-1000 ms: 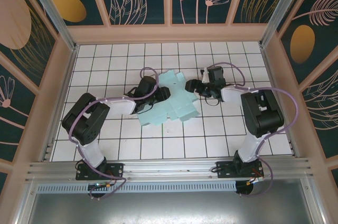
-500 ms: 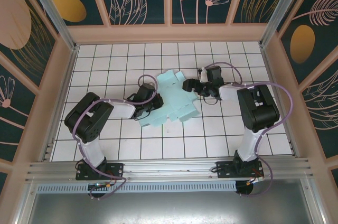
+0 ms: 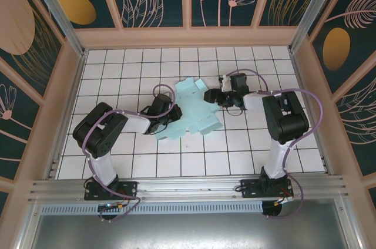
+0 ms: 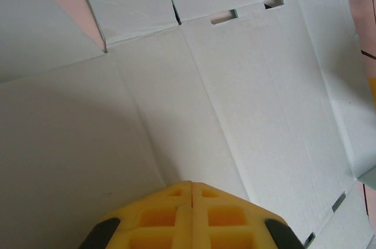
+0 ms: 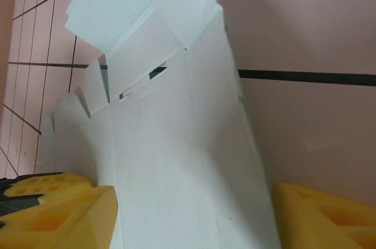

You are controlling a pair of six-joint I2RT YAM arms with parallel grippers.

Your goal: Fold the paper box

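The paper box (image 3: 194,111) is a pale teal creased cut-out lying mid-floor, with its flaps partly lifted. My left gripper (image 3: 171,114) sits at its left edge. In the left wrist view the yellow fingers (image 4: 176,211) are pressed together, and the left gripper (image 4: 192,185) is shut, its tips against a crease on the card's white inner face (image 4: 235,84). My right gripper (image 3: 210,95) is at the card's upper right edge. In the right wrist view the right gripper (image 5: 194,225) is open, with a long panel of the paper box (image 5: 176,143) running between its two yellow fingers (image 5: 64,219).
The white tiled floor (image 3: 117,73) is fenced by low wooden walls (image 3: 188,36) at the back and on both sides. An aluminium rail (image 3: 188,187) carries the arm bases along the near edge. Purple cables loop over both arms.
The left gripper has shut and drawn slightly left and nearer along the card's edge. The right gripper has stayed at the card's edge, and its jaws have narrowed.
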